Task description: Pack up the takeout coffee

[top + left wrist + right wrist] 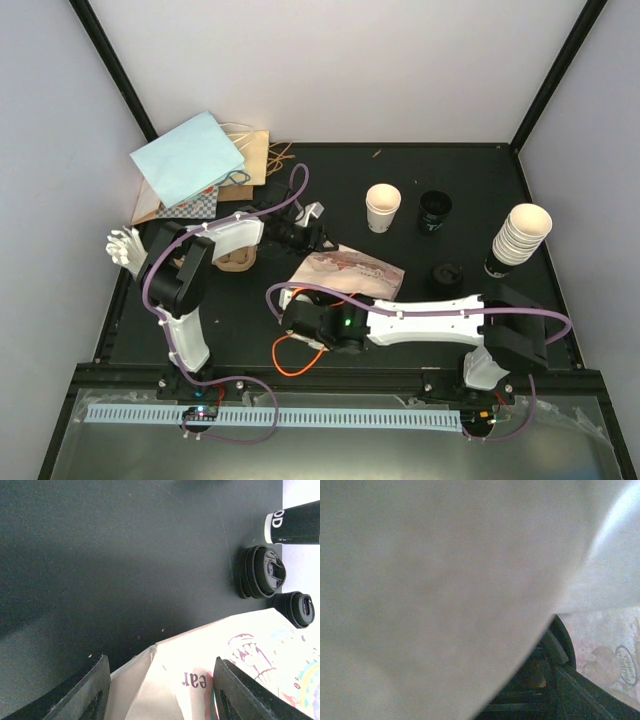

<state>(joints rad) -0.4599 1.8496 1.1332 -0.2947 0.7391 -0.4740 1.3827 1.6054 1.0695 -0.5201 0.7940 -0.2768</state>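
We see the black counter (340,170) and a printed cream paper bag (350,268), which is held tilted over its middle. Our left pincer (161,665) grips the bag's edge. Our right pincer (293,308) is at the bag's near corner. Paper fills its camera, so we cannot tell its state. A cream-white paper cup (383,207) stands lidless beyond the bag, with two round black plastic lids (262,572) beside the bag.

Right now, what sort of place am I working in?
Probably a lab test cell staged for takeout packing: plain white walls, a black table, stacked paper cups, a printed paper bag.
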